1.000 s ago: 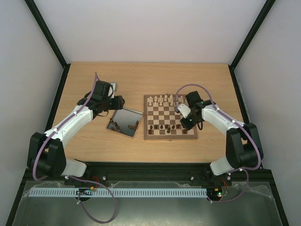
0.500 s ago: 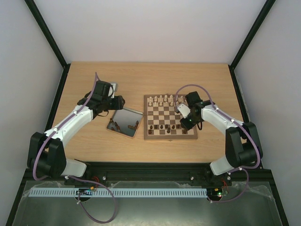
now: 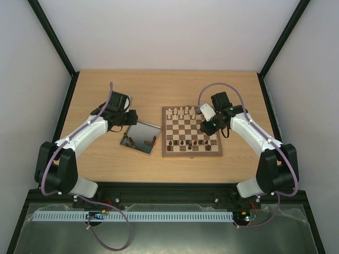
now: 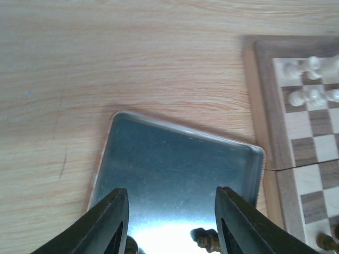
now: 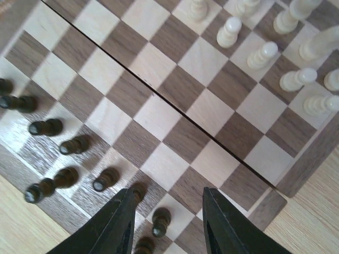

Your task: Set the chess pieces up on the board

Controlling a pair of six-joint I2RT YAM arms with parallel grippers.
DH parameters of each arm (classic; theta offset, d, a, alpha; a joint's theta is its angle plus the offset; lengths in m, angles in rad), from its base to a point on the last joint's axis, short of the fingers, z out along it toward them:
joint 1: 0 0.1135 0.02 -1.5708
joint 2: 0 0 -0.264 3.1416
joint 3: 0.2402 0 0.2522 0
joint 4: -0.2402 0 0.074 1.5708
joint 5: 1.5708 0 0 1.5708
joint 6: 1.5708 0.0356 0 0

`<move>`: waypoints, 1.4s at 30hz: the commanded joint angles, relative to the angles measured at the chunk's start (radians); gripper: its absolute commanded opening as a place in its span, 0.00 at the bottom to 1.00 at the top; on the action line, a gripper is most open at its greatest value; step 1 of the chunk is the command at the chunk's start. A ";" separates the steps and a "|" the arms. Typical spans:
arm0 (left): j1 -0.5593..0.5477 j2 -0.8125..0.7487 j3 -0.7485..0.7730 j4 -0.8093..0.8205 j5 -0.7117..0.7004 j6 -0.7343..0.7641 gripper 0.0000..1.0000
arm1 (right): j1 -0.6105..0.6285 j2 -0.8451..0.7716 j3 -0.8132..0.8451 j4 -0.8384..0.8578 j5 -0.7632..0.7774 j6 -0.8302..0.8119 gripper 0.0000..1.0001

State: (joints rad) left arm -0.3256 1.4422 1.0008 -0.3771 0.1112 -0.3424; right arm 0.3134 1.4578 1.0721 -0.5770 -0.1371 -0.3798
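1. Pale wooden table (image 3: 159,90) carries everything.
2. Square checked wooden chessboard (image 3: 185,128) lies right of centre.
3. Shiny metal tray (image 4: 175,159) sits just beside its left edge.
4. Small dark brown wooden chess pieces (image 5: 74,145) stand on the chessboard's near 2 rows; a few lie in the tray.
5. Left pincer (image 4: 170,193) hangs open over the tray; right pincer (image 5: 165,193) is open and empty above the dark pieces.

The left arm (image 3: 79,136) and the right arm (image 3: 253,133) look alike: long links cased in smooth white shells, with the joints and wrist housings in black. Each has a thick black shoulder block (image 3: 53,172) at its near end. A purple cable (image 3: 110,92) runs along each arm and arches free by the wrist. The left gripper (image 4: 172,225) and the right gripper (image 5: 167,227) have matte black fingers (image 4: 108,225), broad, with rounded tips and a raised edge.
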 commanded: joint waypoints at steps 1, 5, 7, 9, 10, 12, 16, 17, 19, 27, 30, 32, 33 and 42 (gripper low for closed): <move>0.005 0.042 0.040 -0.116 -0.089 -0.021 0.42 | -0.003 -0.042 0.018 0.037 -0.127 0.089 0.38; -0.004 0.046 0.037 -0.192 -0.127 -0.032 0.35 | -0.003 -0.075 -0.058 0.131 -0.209 0.106 0.38; -0.010 0.044 0.031 -0.227 -0.153 -0.035 0.35 | -0.003 -0.088 -0.105 0.169 -0.211 0.105 0.38; -0.015 0.050 0.025 -0.252 -0.161 -0.036 0.36 | -0.003 -0.098 -0.149 0.191 -0.225 0.103 0.39; -0.018 0.056 0.019 -0.264 -0.162 -0.036 0.36 | -0.003 -0.097 -0.161 0.193 -0.233 0.100 0.39; -0.027 0.067 0.012 -0.270 -0.160 -0.039 0.36 | -0.003 -0.094 -0.165 0.191 -0.245 0.096 0.40; -0.049 0.091 0.008 -0.271 -0.160 -0.051 0.35 | -0.004 -0.095 -0.169 0.193 -0.251 0.086 0.40; -0.052 0.100 0.010 -0.271 -0.160 -0.053 0.34 | -0.003 -0.096 -0.172 0.193 -0.250 0.083 0.40; -0.058 0.118 0.015 -0.273 -0.156 -0.053 0.31 | -0.004 -0.098 -0.176 0.193 -0.248 0.078 0.40; -0.084 0.171 0.025 -0.291 -0.160 -0.062 0.25 | -0.003 -0.117 -0.182 0.197 -0.250 0.074 0.41; -0.091 0.179 0.013 -0.295 -0.166 -0.068 0.25 | -0.004 -0.119 -0.183 0.197 -0.252 0.073 0.41; -0.092 0.180 0.005 -0.296 -0.171 -0.070 0.24 | -0.003 -0.118 -0.183 0.195 -0.252 0.072 0.41; -0.092 0.180 0.002 -0.297 -0.175 -0.071 0.23 | -0.003 -0.118 -0.184 0.194 -0.253 0.073 0.41; -0.092 0.194 -0.014 -0.292 -0.193 -0.069 0.18 | -0.004 -0.120 -0.185 0.190 -0.254 0.072 0.42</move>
State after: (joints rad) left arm -0.4126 1.6161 1.0046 -0.6441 -0.0608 -0.4053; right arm 0.3134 1.3594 0.9001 -0.3756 -0.3702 -0.2966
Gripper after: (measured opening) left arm 0.191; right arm 0.413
